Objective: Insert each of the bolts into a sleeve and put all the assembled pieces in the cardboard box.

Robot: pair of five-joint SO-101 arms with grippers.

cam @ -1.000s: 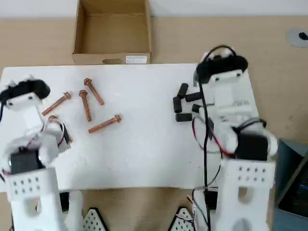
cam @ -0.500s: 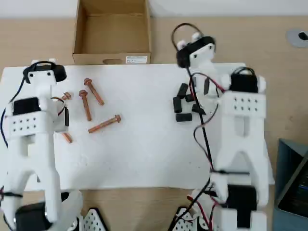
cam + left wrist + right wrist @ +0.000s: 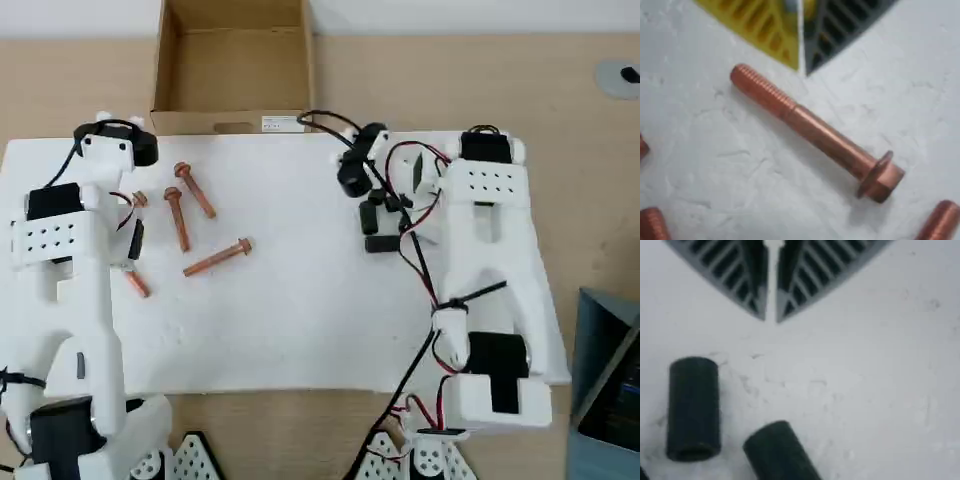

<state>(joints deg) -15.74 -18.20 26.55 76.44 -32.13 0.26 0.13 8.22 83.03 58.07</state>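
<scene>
Several copper bolts lie on the left of the white mat (image 3: pixel 300 330): one (image 3: pixel 195 190), another (image 3: pixel 178 218) and a third (image 3: pixel 217 257) among them. My left gripper (image 3: pixel 134 240) hangs over the leftmost bolts. The left wrist view shows its yellow and dark fingertips together, left gripper (image 3: pixel 801 67) shut and empty, just off the threaded end of a bolt (image 3: pixel 815 132). Black sleeves (image 3: pixel 380 243) sit clustered right of centre. My right gripper (image 3: pixel 378 196) hovers over them, right gripper (image 3: pixel 771 315) shut with nothing in it, and two sleeves (image 3: pixel 694 407) (image 3: pixel 780 452) lie close by. The cardboard box (image 3: pixel 232 121) stands open at the back.
The mat's middle and front carry nothing between the two arms. A dark blue-grey bin (image 3: pixel 610 380) stands off the mat at the right edge, and a small grey disc (image 3: pixel 620 75) lies on the wooden table at the back right.
Both arms, already stretched toward the back, have shifted inward: the left one came over the bolts, the right one over the sleeves.
</scene>
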